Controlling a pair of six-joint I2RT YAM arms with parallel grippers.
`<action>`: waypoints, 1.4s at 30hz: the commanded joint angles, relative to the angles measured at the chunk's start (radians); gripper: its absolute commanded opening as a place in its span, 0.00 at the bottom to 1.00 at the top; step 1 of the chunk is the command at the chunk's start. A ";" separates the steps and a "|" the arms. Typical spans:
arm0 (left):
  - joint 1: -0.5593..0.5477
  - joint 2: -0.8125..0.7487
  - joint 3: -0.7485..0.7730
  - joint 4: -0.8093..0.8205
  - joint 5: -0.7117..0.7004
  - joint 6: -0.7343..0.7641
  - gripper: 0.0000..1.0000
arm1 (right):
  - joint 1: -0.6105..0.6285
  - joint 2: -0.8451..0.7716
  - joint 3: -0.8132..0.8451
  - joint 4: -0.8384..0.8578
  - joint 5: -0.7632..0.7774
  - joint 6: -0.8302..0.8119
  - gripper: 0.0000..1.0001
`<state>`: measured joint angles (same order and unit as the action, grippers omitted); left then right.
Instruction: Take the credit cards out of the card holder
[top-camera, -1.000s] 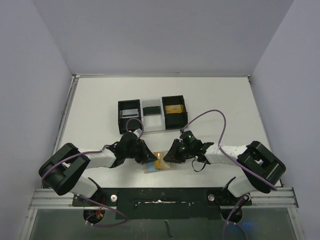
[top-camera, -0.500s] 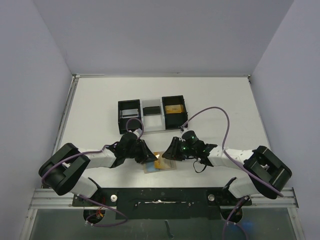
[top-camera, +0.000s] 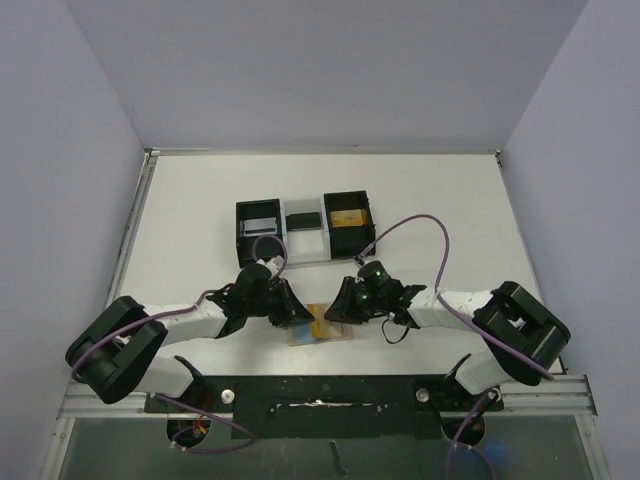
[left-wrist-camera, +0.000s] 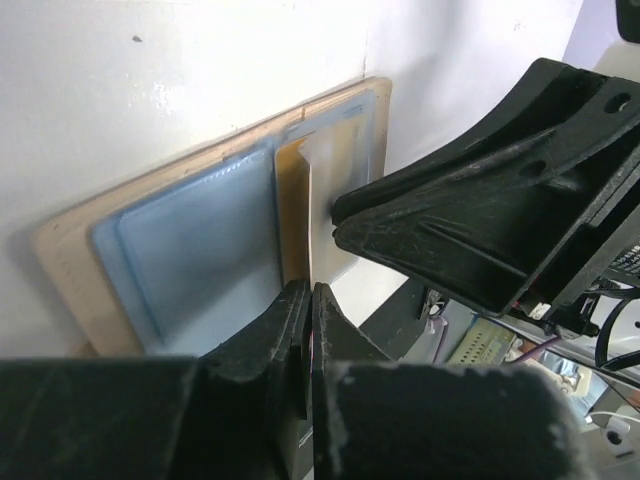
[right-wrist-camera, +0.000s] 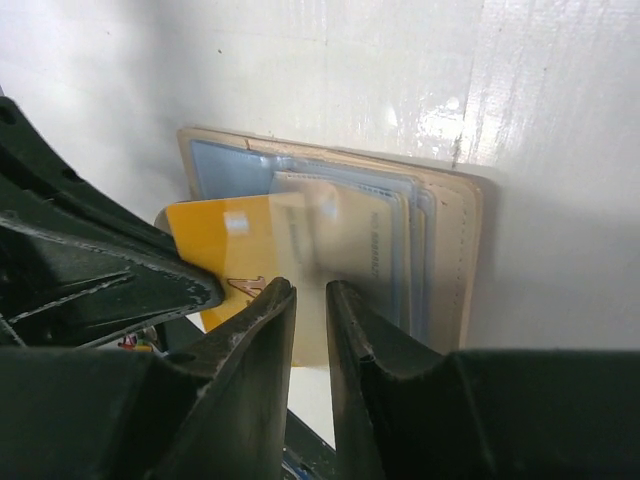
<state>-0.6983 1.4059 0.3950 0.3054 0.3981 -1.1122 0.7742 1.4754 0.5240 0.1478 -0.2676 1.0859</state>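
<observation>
Left fingers: pressed together with no gap, tips at the near edge of the cards; cannot tell whether a card edge is pinched between them.
Right fingers: parted by a narrow gap, tips down over the near edge of the stacked cards.
Left gripper: low over the left end of the card holder, facing the right gripper.
Right gripper: low over the right end, just beside the left one.
Card holder: flat on the table, near the front edge, between the two grippers, lying open.
Light blue-grey card: lying flat in the holder, tan rim showing round it.
Orange card: partly out of the holder, jutting sideways toward the left gripper and touching its finger.
Beige card: on top of the stack, beside the orange one.
Tray: three compartments, farther back on the table, well apart from the holder.
</observation>
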 joint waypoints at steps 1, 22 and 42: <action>0.009 -0.086 0.021 -0.091 -0.052 0.041 0.00 | 0.005 -0.061 0.033 -0.067 0.069 -0.018 0.24; -0.002 -0.445 0.174 -0.312 -0.239 0.283 0.00 | -0.046 -0.495 -0.088 0.137 0.265 -0.276 0.76; 0.032 -0.442 -0.001 0.309 0.035 0.115 0.00 | -0.269 -0.348 -0.075 0.571 -0.504 -0.137 0.82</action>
<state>-0.6868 0.9684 0.4076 0.3798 0.3618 -0.9386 0.4988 1.0779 0.4034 0.5514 -0.6121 0.9058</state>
